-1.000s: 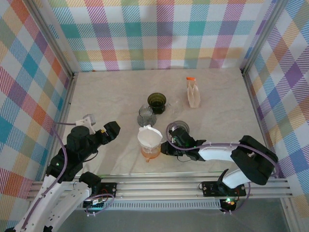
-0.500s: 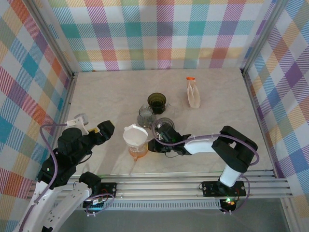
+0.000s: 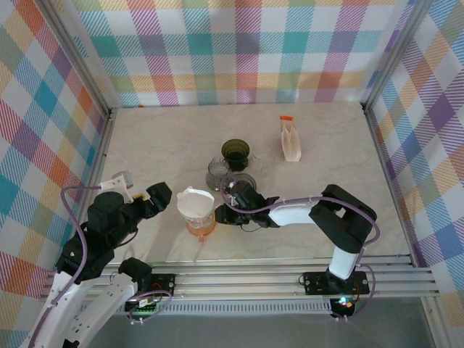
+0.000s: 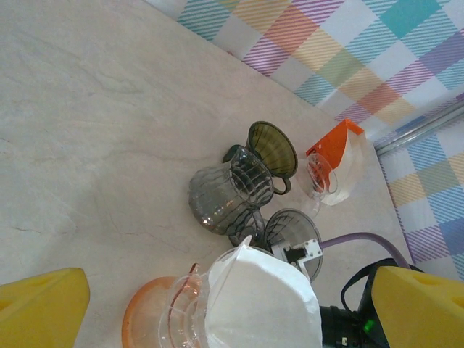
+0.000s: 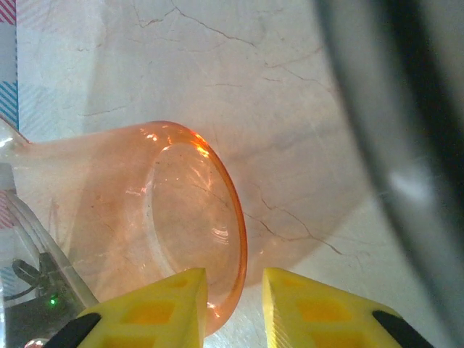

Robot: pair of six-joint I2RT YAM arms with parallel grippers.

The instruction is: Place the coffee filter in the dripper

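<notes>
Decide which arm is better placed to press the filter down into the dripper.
Left, probably. The left gripper, open, sits beside the filter; the right gripper is partly open beside the dripper.

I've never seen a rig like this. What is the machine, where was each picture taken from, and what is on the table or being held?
Two robot arms are bolted at the near edge of a table, each ending in a two-finger gripper. The wide picture comes from a fixed camera above and behind them; the other two come from cameras on the wrists, so the yellow fingers there are each arm's own. On the table stand an orange dripper with a white coffee filter in it, a dark green dripper, a grey ribbed jug and a packet with an orange top. The left gripper is open and holds nothing. The right gripper is partly open at the orange dripper's edge.
</notes>
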